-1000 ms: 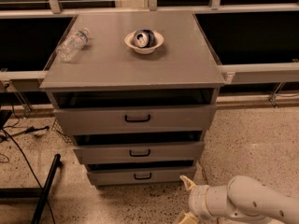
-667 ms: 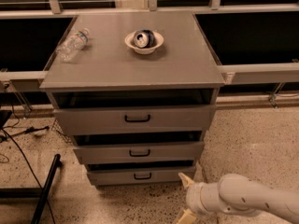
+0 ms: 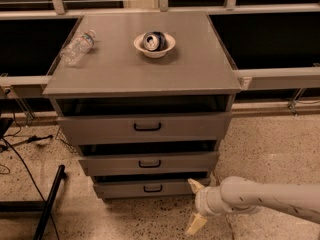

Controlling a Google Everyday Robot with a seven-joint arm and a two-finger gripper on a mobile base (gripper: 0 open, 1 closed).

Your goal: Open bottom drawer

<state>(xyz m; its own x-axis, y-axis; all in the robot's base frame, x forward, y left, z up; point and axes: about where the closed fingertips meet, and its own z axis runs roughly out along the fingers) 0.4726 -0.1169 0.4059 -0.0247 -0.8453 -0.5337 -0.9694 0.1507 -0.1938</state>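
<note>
A grey three-drawer cabinet (image 3: pixel 145 79) stands in the middle of the camera view. The bottom drawer (image 3: pixel 145 188) is its lowest, narrowest front, with a small black loop handle (image 3: pixel 152 188); it stands slightly out from the cabinet. My gripper (image 3: pixel 196 207) is low at the drawer's right end, just off the front's right corner, on a white arm (image 3: pixel 265 199) coming in from the right. Its two cream fingers (image 3: pixel 195 185) are spread apart and hold nothing. One finger is beside the drawer's right edge, the other lower, near the floor.
The middle drawer (image 3: pixel 148 162) and top drawer (image 3: pixel 145 127) also stand slightly out. On the cabinet top are a white bowl with a can (image 3: pixel 154 43) and a lying plastic bottle (image 3: pixel 78 47). A black stand leg (image 3: pixel 50 204) and cables (image 3: pixel 15 144) lie on the speckled floor at left.
The arm has moved left, bringing the gripper closer to the bottom drawer's right end. The drawers have not moved.
</note>
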